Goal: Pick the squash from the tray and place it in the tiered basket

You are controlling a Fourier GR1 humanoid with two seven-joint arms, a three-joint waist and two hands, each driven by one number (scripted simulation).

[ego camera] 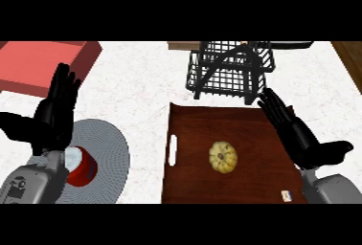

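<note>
head view, near to far. at the lower left, the grey left forearm (28,184) enters from the bottom edge. beside it lies a grey ribbed plate (106,158), with a red and white object (79,165) on it, partly hidden by the arm. at the lower right, the grey right forearm (332,189) enters in the same way, and a small pale tag-like item (286,194) lies at the near right corner of the tray.

centre: a dark brown tray (198,143) with a white slot handle on its left rim sits on the white speckled counter (141,95). the squash (223,156), small, yellow and ribbed, rests on the tray floor near its middle, touched by neither hand.

the left hand (55,115) is raised over the counter left of the tray, fingers straight and spread, holding nothing. the right hand (293,129) is over the tray's right edge, fingers straight and pointing away from the viewer, holding nothing, apart from the squash.

far: the black wire tiered basket (230,72) stands just beyond the tray's far edge. a red box-like block (42,62) lies at the far left of the counter.
</note>
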